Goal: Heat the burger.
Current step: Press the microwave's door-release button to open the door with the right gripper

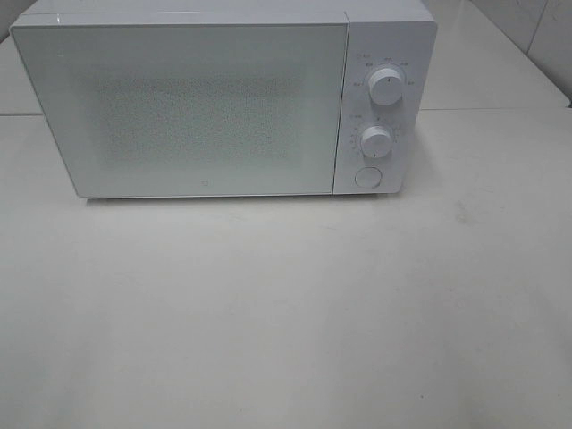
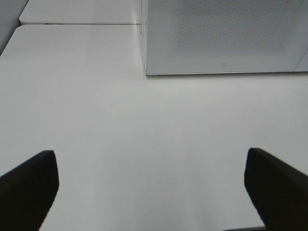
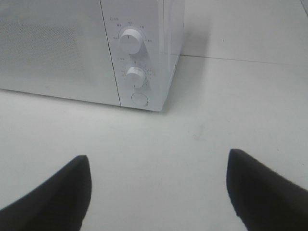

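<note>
white microwave (image 1: 179, 107) stood shut on a pale surface (image 1: 286, 322) — no burger visible. left tool (image 2: 151, 187) and right tool (image 3: 159, 192) gaped empty; the round button (image 1: 367, 177) likely needed a square press.

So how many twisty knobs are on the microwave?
2. The upper knob is near the top of the microwave's control panel; the lower knob is just below it, above a round button.
</note>
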`<act>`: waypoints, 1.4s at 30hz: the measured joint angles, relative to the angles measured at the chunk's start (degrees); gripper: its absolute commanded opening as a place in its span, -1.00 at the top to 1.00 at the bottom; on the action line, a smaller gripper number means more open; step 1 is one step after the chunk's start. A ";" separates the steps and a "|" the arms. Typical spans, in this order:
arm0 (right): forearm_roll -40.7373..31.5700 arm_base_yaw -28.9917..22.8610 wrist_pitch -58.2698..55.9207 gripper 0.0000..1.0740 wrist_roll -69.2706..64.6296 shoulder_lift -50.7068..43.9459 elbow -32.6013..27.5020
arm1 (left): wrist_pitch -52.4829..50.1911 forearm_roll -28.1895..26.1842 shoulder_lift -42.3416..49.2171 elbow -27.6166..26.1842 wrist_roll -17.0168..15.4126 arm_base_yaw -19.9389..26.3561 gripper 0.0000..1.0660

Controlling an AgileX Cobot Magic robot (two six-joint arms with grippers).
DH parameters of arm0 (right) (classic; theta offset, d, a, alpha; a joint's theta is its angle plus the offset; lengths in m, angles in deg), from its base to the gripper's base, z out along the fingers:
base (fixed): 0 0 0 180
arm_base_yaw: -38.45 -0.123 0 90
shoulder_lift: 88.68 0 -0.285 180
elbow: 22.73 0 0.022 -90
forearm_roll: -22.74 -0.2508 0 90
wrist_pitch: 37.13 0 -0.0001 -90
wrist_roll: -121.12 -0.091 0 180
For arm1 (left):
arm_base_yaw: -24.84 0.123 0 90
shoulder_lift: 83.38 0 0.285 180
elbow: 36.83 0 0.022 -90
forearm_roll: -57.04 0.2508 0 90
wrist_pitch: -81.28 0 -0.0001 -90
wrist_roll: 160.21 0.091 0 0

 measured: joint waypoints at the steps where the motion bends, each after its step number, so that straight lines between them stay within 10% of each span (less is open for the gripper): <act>1: 0.00 0.00 0.00 -0.40 0.00 0.00 0.00 | 0.00 0.00 0.00 0.00 0.00 0.00 -0.83; 42: -5.73 0.00 83.54 -0.38 2.12 57.24 -12.38 | 0.00 0.00 0.00 0.00 0.00 0.00 -0.83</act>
